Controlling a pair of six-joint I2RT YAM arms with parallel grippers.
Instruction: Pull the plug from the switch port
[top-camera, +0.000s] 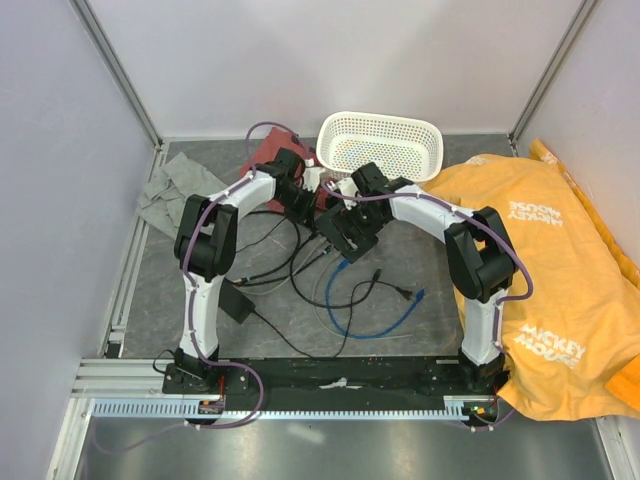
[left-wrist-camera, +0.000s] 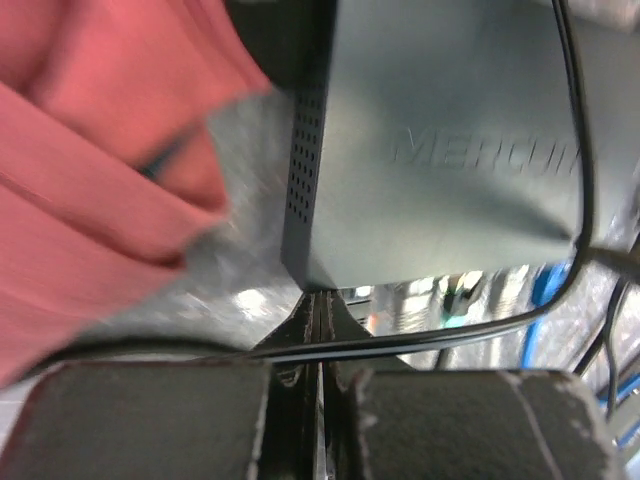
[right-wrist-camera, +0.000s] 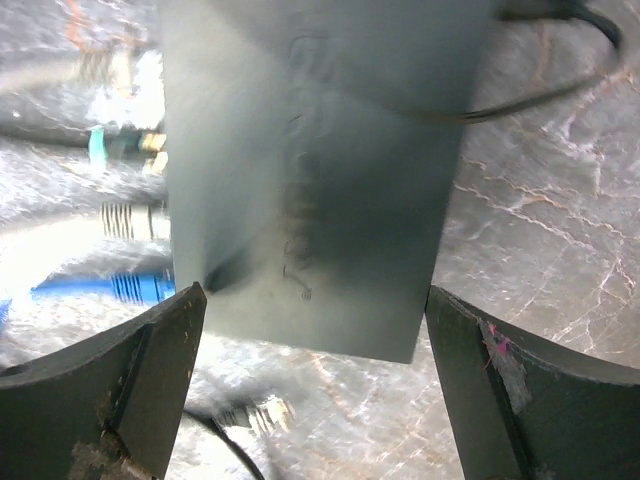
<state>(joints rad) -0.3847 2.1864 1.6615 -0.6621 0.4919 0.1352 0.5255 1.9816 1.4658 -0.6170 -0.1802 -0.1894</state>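
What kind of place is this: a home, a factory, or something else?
Most likely a laboratory robot test cell: plain white panel walls on metal posts, two arms bolted to a rail at the table edge, and mixed props such as a basket and loose cables.

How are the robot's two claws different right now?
The left gripper is shut tight; the right gripper is wide open. The left gripper's tips meet by one corner of the switch; the right gripper has the switch's end between its fingers. Both have dark fingers, close to the switch.
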